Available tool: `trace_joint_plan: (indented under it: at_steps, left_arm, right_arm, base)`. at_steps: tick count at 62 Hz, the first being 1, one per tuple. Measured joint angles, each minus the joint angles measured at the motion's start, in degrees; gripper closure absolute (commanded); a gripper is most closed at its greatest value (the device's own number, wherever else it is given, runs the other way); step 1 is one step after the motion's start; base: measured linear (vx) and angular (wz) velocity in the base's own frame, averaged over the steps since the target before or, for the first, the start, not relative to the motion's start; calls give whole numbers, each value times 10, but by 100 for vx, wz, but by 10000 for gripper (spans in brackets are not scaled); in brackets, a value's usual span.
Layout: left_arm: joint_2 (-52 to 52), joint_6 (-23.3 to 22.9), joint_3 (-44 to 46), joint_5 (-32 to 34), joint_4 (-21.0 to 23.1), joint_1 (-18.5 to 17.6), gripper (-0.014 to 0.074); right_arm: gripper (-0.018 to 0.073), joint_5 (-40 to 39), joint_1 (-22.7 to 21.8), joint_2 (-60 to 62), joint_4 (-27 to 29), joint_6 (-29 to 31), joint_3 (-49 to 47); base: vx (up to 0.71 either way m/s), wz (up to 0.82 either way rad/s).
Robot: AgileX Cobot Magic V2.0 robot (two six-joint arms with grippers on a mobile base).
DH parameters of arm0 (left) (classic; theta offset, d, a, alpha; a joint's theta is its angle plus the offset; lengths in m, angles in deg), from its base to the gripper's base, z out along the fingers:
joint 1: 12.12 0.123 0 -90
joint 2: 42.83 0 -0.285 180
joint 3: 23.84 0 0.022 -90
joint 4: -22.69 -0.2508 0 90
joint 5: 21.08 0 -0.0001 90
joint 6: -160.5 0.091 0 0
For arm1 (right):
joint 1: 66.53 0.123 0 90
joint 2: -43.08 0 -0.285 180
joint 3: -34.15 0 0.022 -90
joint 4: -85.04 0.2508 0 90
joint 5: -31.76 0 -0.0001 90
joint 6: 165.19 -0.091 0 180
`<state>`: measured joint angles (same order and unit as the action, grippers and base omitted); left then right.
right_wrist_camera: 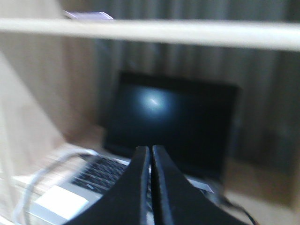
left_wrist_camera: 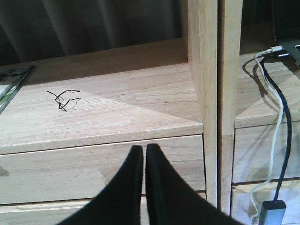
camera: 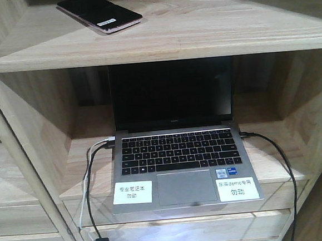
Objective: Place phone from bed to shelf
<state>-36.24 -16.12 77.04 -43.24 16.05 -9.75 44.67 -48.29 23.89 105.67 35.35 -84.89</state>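
Note:
The phone (camera: 100, 13), a glossy black slab with a pinkish rim and a white sticker, lies flat on the upper board of the light wooden shelf (camera: 210, 33), at its left. No gripper touches it. In the right wrist view a sliver of the phone (right_wrist_camera: 89, 15) shows above the shelf board's edge (right_wrist_camera: 187, 33). My left gripper (left_wrist_camera: 144, 149) is shut and empty, in front of a lower shelf board (left_wrist_camera: 117, 108). My right gripper (right_wrist_camera: 151, 150) is shut and empty, facing the laptop compartment. The bed is out of view.
An open grey laptop (camera: 177, 152) with two white labels sits in the compartment below the phone, with cables (camera: 90, 176) hanging off the left and a black cable (camera: 278, 161) on the right. A thin black wire scrap (left_wrist_camera: 64, 98) lies on the left lower board. A printed item (left_wrist_camera: 11, 82) pokes in at far left.

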Motion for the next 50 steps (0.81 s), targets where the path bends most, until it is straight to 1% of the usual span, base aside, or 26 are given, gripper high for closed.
trace_joint_plan:
  at_steps: [1, 5, 9, 12, 17, 24, 33, 39, 50]
  left_arm:
    - [0, 0, 0, 0, 0, 0, 595]
    - [0, 0, 0, 0, 0, 0, 595]
    - [0, 0, 0, 0, 0, 0, 595]
    - [0, 0, 0, 0, 0, 0, 595]
    - [0, 0, 0, 0, 0, 0, 595]
    - [0, 0, 0, 0, 0, 0, 595]
    - [0, 0, 0, 0, 0, 0, 595]
    - [0, 0, 0, 0, 0, 0, 595]
    - [0, 0, 0, 0, 0, 0, 595]
  right_arm:
    - [564, 1, 0, 0, -24, -27, 0]
    - [564, 3, 0, 0, -87, -102, 0]
    - [564, 3, -2, 0, -133, -141, 0]
    - [564, 3, -11, 0, -153, -154, 0]
    - [564, 3, -39, 0, -166, -165, 0]
    - [564, 12, -94, 0, -174, -165, 0]
    - [564, 22, -144, 0, -183, -163, 8]
    - [564, 22, -166, 13, -184, -163, 31]
    - [564, 13, -186, 65, -186, -161, 81]
  base:
    - [0, 0]
    - [0, 0]
    - [0, 0]
    - [0, 0]
    - [0, 0]
    - [0, 0]
    - [0, 0]
    - [0, 0]
    - [0, 0]
